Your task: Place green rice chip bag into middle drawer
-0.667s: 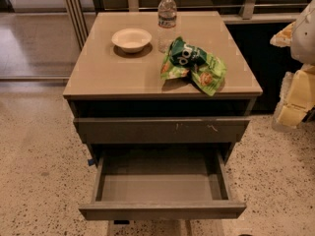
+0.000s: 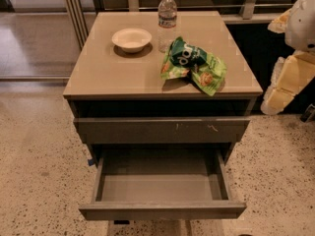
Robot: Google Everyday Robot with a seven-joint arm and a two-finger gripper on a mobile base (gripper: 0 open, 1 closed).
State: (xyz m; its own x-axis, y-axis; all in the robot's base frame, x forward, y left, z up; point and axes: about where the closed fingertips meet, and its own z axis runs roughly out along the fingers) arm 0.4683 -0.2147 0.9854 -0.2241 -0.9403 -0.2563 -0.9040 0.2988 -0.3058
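Observation:
The green rice chip bag lies crumpled on the cabinet top, right of centre, just in front of the water bottle. The middle drawer is pulled open below, and nothing shows inside it. Its plain front faces me. Above it is a shut drawer front with small white scratch marks. My gripper shows as white and tan parts at the right edge, beside the cabinet and apart from the bag, higher than the cabinet top.
A shallow white bowl stands on the cabinet top at the back left. A glass partition with metal posts is behind on the left. Speckled floor surrounds the cabinet.
The gripper at the right edge has shifted a little. The bag, the bottle, the bowl and the drawers have not moved.

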